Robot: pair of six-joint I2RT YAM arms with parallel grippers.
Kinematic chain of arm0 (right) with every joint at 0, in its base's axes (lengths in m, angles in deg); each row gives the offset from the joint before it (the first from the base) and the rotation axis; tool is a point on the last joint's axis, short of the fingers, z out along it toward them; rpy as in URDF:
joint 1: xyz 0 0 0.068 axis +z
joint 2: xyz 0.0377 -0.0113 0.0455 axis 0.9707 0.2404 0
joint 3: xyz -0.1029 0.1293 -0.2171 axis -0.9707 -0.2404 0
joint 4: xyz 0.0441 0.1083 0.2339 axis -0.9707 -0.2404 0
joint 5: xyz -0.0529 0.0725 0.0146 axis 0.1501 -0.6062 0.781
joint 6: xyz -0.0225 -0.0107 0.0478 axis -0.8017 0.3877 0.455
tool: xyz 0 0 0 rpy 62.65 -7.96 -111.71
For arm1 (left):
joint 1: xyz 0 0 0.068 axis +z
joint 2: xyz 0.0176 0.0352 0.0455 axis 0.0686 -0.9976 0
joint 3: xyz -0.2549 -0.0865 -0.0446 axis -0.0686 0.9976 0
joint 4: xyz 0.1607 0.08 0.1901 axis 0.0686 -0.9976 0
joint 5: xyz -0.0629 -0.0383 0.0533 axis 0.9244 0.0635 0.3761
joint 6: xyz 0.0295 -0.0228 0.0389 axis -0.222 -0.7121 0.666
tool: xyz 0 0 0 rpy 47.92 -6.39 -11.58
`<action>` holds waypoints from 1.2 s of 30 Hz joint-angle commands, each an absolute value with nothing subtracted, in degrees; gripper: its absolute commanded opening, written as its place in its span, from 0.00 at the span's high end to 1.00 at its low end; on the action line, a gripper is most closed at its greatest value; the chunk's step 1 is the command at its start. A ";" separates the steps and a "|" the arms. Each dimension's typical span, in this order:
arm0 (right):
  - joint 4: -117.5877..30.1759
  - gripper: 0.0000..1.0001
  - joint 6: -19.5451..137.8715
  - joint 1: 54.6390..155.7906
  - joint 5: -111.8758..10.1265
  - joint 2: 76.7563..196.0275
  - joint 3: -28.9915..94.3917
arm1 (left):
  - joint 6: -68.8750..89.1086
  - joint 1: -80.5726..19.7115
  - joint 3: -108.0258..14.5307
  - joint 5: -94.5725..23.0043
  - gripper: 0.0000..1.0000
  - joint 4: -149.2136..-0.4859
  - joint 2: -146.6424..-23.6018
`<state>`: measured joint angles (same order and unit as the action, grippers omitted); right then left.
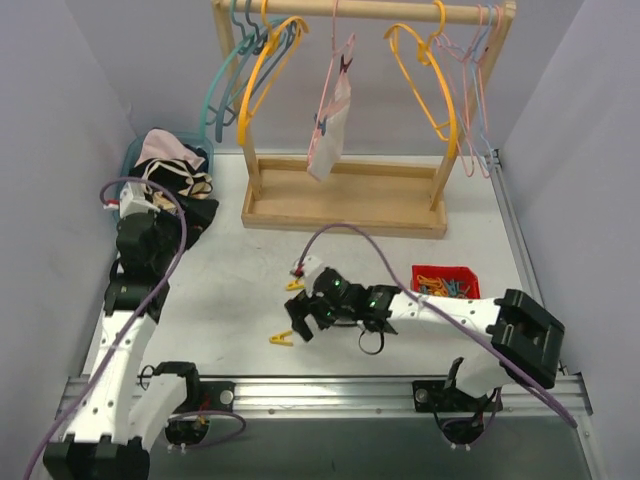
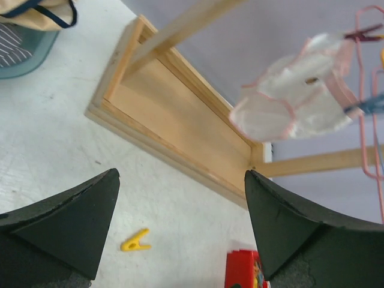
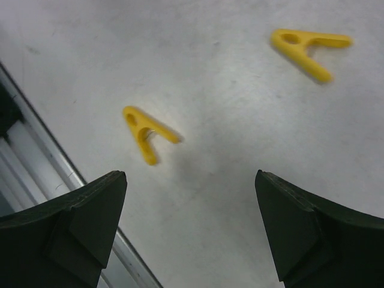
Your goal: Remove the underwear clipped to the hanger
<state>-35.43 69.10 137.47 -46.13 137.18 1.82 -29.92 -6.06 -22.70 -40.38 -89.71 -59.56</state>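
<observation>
**A:** Where's the garment from your side?

**B:** I see the pale underwear [image 1: 331,120] hanging from the pink hanger [image 2: 362,144] on the wooden rack [image 1: 345,205], well above the table [image 1: 230,290]. A dark red clip [image 2: 362,35] pinches one corner and a blue clip [image 2: 360,108] the other. I can't pick out a black pair for certain.

**A:** And your end effectors?

**B:** My left end effector [image 2: 180,180] is spread wide with nothing in it. It looks up at the fabric from near the basket [image 1: 205,150]. My right end effector [image 3: 191,180] is just as wide and empty, low over two yellow clips [image 3: 144,129] lying on the table.

**A:** How do you reckon the underwear will behave?

**B:** Thin, limp and almost weightless, I'd judge. It should fold and swing at any nudge, and the hanger will likely swing with it. The cloth won't break, but yanking against a clip could stretch the trim.

**A:** So where would you take hold?

**B:** On the edge just beside a clip, bunching a fold so it doesn't slip out. Then I'd pull out through the clip's mouth. I'd want the other arm steadying the hanger.
</observation>
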 commanded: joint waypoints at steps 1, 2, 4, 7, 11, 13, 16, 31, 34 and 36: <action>-33.18 0.08 61.67 142.44 -49.73 141.34 6.10 | -28.67 -6.74 -19.59 -35.27 0.06 -95.04 -51.06; -33.09 0.07 60.79 144.36 -50.26 142.49 6.98 | -28.49 -6.74 -18.45 -34.30 0.06 -95.58 -49.37; -33.09 0.05 58.16 146.04 -50.97 145.65 9.44 | -27.97 -6.57 -16.77 -32.10 0.06 -98.29 -45.69; -33.09 0.05 55.78 147.63 -50.79 149.61 12.42 | -26.56 -6.66 -16.24 -30.60 0.06 -101.63 -42.42; -34.93 0.05 53.23 148.51 -47.55 155.14 16.91 | -24.54 -6.57 -16.76 -29.72 0.06 -104.72 -40.22; -36.77 0.06 52.79 148.60 -46.93 158.48 18.84 | -23.31 -6.66 -17.12 -29.37 0.06 -106.73 -39.43; -38.88 0.09 51.21 148.69 -46.49 161.92 21.84 | -22.25 -6.57 -17.29 -29.28 0.06 -109.02 -38.11; -42.58 0.62 53.65 147.81 -44.46 163.77 20.17 | -18.82 -6.48 -18.79 -30.86 0.06 -114.04 -35.73; -42.85 0.83 54.54 147.11 -44.91 164.47 20.52 | -17.68 -6.48 -19.75 -31.39 0.06 -115.45 -35.64; -44.60 0.93 55.42 146.41 -43.94 163.68 20.26 | -16.63 -6.48 -20.28 -32.27 0.06 -116.85 -35.47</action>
<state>-39.30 53.91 147.68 -45.58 163.01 20.24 -19.30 -6.61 -16.97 -30.77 -115.08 -35.71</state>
